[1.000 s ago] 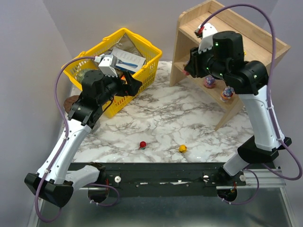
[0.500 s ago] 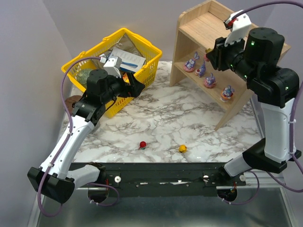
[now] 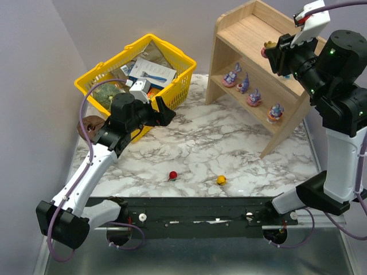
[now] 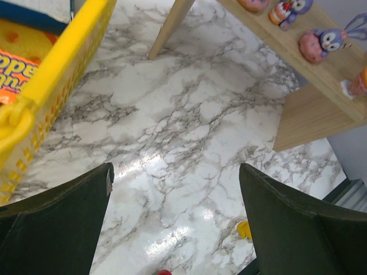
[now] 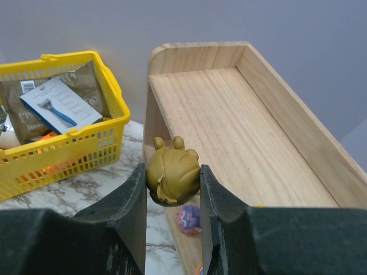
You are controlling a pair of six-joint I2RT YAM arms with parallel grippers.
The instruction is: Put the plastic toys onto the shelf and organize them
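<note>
**Ana:** Marble table (image 3: pixel 200 143) first; the wooden shelf (image 3: pixel 221 57) stands on it at the far right; the yellow basket (image 3: pixel 172 51) is well to the left of the shelf. Which arm has the work now?

**Ben:** The right one; the right gripper (image 3: pixel 275 52) is up over the top tier of the shelf, and its jaws are clenched on the olive-brown toy (image 5: pixel 172 169). The left gripper (image 4: pixel 175 177) is near the basket, far to the left of the shelf, with jaws spread wide and nothing between them.

**Ana:** And the other toys?

**Ben:** Four purple-pink toys (image 3: pixel 254 98) stand in a row on the lower tier of the shelf; the red toy (image 3: pixel 172 175) and the yellow toy (image 3: pixel 221 180) lie on the table in front of the shelf, well apart from it.

**Ana:** So how should the placing be done well?

**Ben:** I think the toy hangs above the top tier and not on it; the gripper should go down slowly until the base of the toy rests on the wood, inside the raised edge. Only then should the jaws release, or the round toy may roll. Better also to set it near one end, so a tidy row can follow; afterwards the gripper should lift straight up, away from the row below.
</note>
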